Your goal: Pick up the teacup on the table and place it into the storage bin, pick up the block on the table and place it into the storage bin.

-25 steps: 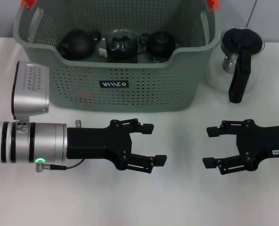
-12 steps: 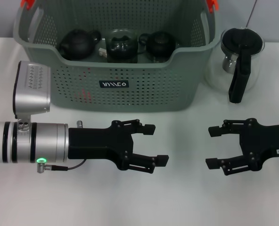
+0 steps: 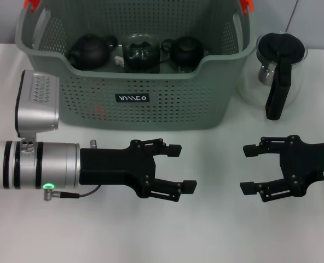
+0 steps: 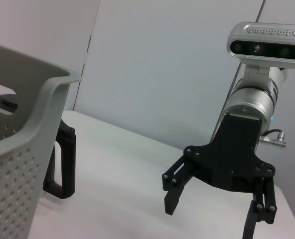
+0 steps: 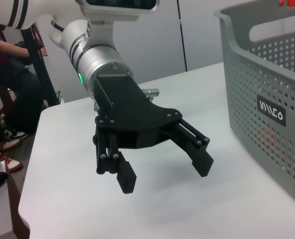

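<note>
The storage bin (image 3: 151, 104) stands at the back of the white table. Inside it lie a dark round tea vessel (image 3: 91, 50), a glass one (image 3: 142, 52) and another dark one (image 3: 185, 52), with a small pale piece (image 3: 119, 61) between them. No teacup or block shows on the table itself. My left gripper (image 3: 184, 167) hovers open in front of the bin, empty, and it also shows in the right wrist view (image 5: 166, 174). Facing it from the right is my right gripper (image 3: 245, 169), open and empty too, seen in the left wrist view (image 4: 210, 219).
A glass pitcher (image 3: 279, 68) with a black handle (image 4: 63, 159) stands right of the bin. The bin's perforated wall (image 5: 272, 99) rises close beside the grippers, its rim (image 4: 38, 99) high. Bare table (image 3: 217, 230) lies in front.
The right gripper has stayed in place. The left gripper has stayed in place too. Both stay open and empty.
</note>
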Robot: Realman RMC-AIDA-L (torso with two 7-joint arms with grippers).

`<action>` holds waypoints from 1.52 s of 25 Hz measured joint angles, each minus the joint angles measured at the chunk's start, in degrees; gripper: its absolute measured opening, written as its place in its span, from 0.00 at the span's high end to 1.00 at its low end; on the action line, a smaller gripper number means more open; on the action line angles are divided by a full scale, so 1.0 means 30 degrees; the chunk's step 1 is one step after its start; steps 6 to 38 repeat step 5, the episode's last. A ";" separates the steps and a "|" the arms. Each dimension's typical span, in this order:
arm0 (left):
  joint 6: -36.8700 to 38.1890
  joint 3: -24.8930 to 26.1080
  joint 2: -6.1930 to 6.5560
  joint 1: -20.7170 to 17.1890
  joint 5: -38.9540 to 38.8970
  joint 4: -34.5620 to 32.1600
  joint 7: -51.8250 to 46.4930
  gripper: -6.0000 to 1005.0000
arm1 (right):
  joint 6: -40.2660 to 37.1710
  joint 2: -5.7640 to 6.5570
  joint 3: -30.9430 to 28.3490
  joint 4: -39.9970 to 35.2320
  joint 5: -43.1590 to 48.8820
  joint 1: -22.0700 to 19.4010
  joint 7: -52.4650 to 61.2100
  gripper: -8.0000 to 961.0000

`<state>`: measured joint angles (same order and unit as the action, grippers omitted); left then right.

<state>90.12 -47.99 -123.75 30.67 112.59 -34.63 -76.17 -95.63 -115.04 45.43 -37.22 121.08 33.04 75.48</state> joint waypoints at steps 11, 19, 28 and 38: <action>0.0018 0.0000 0.0000 0.0001 0.0000 0.0000 -0.0005 0.06 | 0.0001 -0.0001 -0.0025 -0.0013 0.0011 0.0000 0.0005 0.05; 0.0018 0.0000 0.0000 0.0001 0.0000 0.0000 -0.0005 0.06 | 0.0001 -0.0001 -0.0025 -0.0013 0.0011 0.0000 0.0005 0.05; 0.0018 0.0000 0.0000 0.0001 0.0000 0.0000 -0.0005 0.06 | 0.0001 -0.0001 -0.0025 -0.0013 0.0011 0.0000 0.0005 0.05; 0.0018 0.0000 0.0000 0.0001 0.0000 0.0000 -0.0005 0.06 | 0.0001 -0.0001 -0.0025 -0.0013 0.0011 0.0000 0.0005 0.05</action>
